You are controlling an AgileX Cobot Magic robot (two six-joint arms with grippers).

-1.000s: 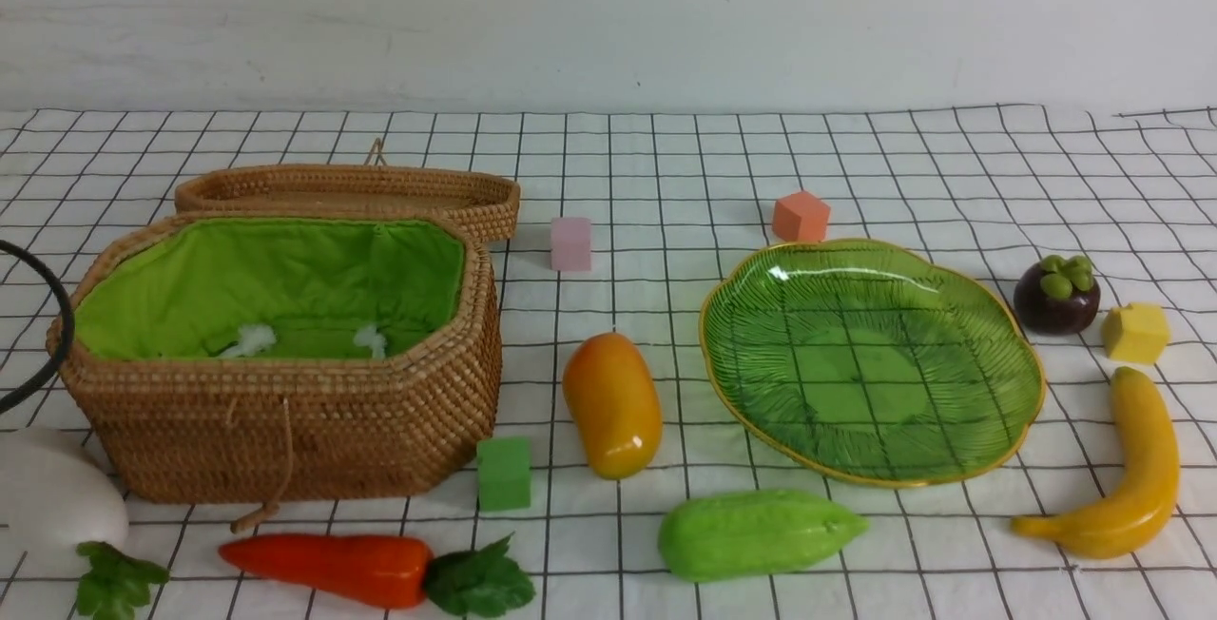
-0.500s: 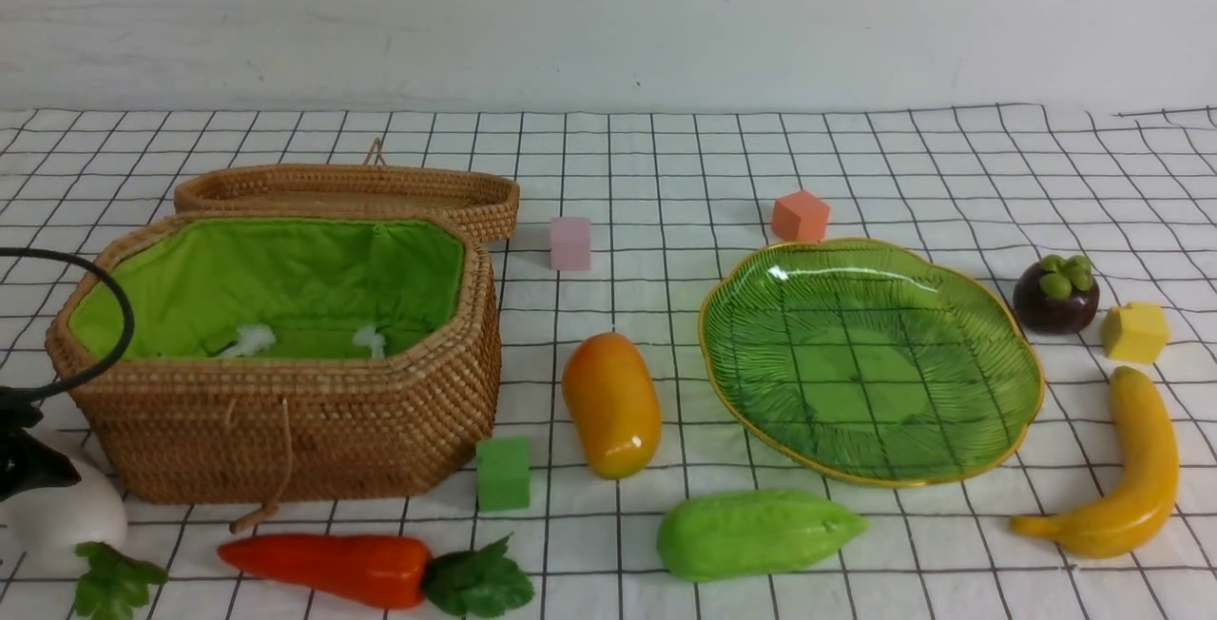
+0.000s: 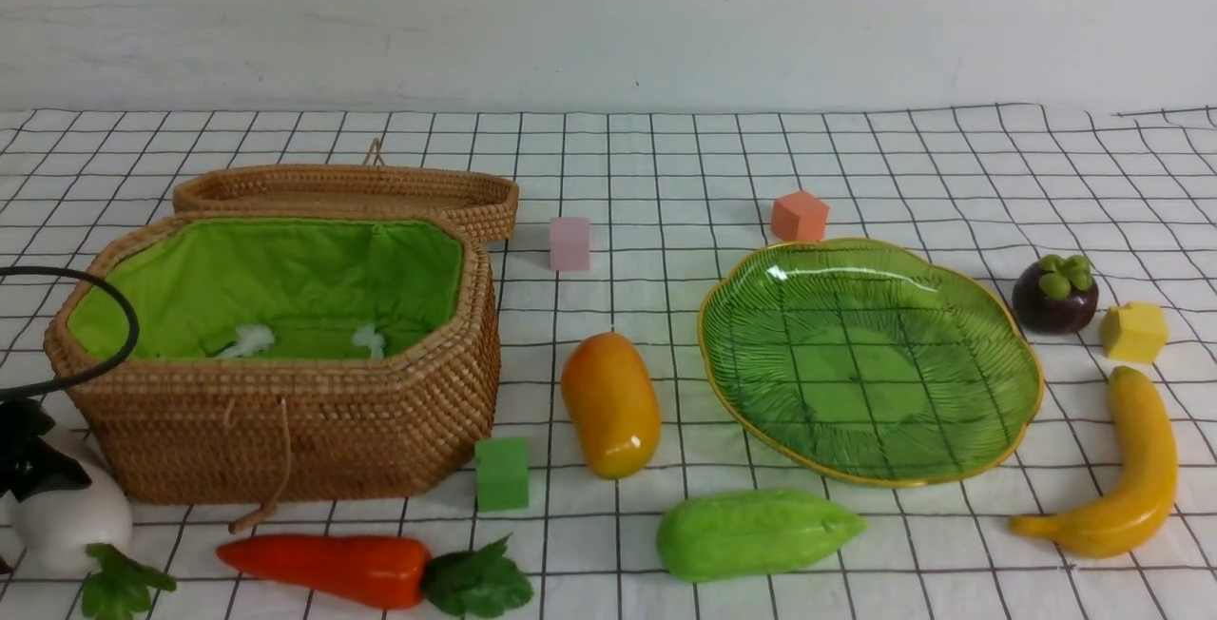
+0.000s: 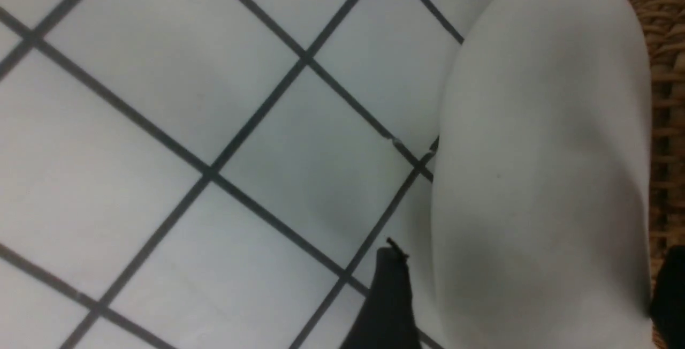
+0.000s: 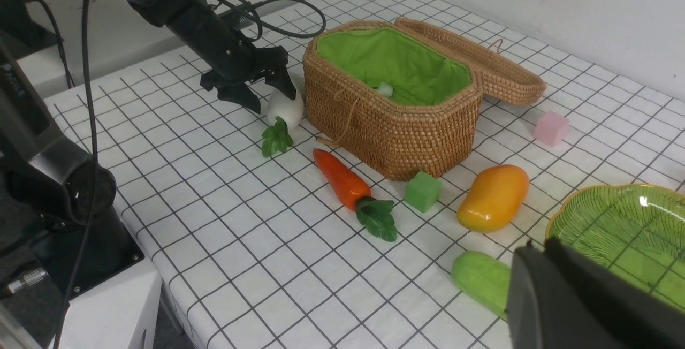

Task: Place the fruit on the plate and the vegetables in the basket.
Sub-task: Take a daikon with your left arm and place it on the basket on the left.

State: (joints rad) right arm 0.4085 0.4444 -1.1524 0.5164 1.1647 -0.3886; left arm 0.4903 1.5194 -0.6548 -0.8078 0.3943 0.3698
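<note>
The white vegetable [image 3: 76, 517] with green leaves lies on the cloth, left of the basket [image 3: 285, 430]. My left gripper [image 4: 527, 306] is open and straddles it, one finger on each side; the gripper also shows in the right wrist view [image 5: 274, 101]. The carrot [image 3: 328, 568] and light-green gourd [image 3: 756, 532] lie near the front edge. The mango [image 3: 611, 404] lies left of the green plate [image 3: 1008, 430]. The mangosteen [image 3: 1053, 295] and banana [image 3: 1131, 473] lie to the plate's right. My right gripper [image 5: 535, 255] is shut and empty raised short of the gourd [image 5: 479, 279], out of the front view.
The basket's woven lid [image 3: 352, 192] leans behind it. A green cube [image 3: 502, 474], pink cube [image 3: 569, 243], orange cube [image 3: 800, 216] and yellow cube [image 3: 1134, 332] sit on the checked cloth. The left arm's cable [image 3: 114, 316] loops over the basket's left corner.
My left gripper has come in from the left and dropped over the white vegetable, which has shifted slightly. Nothing else has moved.
</note>
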